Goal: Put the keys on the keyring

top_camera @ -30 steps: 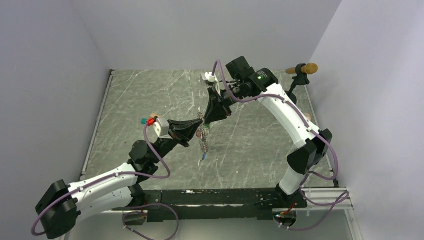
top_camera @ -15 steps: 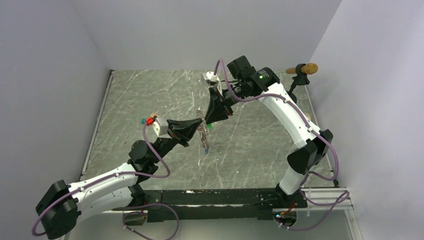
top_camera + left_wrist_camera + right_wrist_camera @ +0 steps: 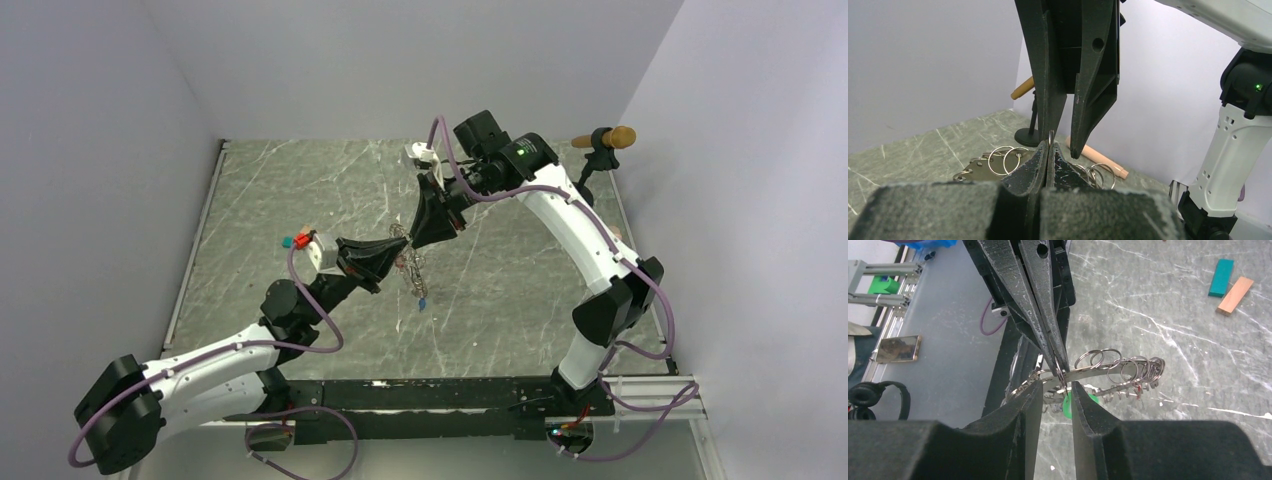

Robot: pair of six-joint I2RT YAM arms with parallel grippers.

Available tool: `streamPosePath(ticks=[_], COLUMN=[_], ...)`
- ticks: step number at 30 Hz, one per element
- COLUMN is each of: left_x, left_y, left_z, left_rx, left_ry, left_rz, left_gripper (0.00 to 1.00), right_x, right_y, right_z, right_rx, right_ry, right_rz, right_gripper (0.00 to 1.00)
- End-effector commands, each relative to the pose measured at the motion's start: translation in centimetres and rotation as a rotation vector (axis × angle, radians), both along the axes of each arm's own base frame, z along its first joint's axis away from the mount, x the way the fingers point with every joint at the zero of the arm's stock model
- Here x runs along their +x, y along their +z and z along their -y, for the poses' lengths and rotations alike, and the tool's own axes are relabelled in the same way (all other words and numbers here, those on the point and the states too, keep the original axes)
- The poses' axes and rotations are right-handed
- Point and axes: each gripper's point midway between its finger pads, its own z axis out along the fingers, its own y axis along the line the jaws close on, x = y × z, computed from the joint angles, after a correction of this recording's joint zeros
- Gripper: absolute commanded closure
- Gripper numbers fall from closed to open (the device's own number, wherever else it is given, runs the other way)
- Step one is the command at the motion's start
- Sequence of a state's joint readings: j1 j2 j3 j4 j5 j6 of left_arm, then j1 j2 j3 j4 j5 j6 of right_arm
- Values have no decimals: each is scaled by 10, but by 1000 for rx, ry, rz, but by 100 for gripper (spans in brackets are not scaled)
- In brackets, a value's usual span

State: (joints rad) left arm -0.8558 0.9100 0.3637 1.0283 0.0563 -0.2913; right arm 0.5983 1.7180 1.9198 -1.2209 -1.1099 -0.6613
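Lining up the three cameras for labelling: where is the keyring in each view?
Top external: keyring near picture centre, at the tip of the left gripper.
Left wrist: keyring low centre, behind the left gripper.
Right wrist: keyring centre, stretching right.
Shared landmark: the left gripper, shut on the keyring.

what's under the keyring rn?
A green key tag sits just below the keyring, between the fingers of the right end effector, with the table beneath. Those fingers hide part of the tag and any key blade.
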Motion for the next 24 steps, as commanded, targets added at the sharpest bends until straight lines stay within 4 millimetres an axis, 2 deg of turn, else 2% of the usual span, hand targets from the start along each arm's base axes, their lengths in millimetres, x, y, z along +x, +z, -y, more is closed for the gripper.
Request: streamPosePath(ticks=[1,5,10,14,15,21,22,24], left_x=[-9,-8,-8,-8,-8,-7,-7,-8], left_y=[26,25,25,24,24,19,16,14], left_z=[-4,-5,-5,-5,-5,-6,-6,-8], left_rx=[-79,-80,-78,-78,-77,-56,-45,-19], left_ry=[-31,-27,-23,-22,-24,-21,-22,-24], left_rz=[56,53,54,51,51,32,27,20], left_gripper=[100,100,100,100,100,100,95,78], right_x=[-1,0,-3,-5,-5,-4,-3,-1], right_y=[17,18,18,17,16,14,13,11], right_z=[-4,-3,-3,-4,-3,0,1,3], right_rx=[51,50,59,66,63,44,36,16], right_ry=[21,18,33,45,46,41,36,23], right_rz=[27,35,27,29,29,61,65,83], right_gripper=[68,68,85,95,100,100,100,100])
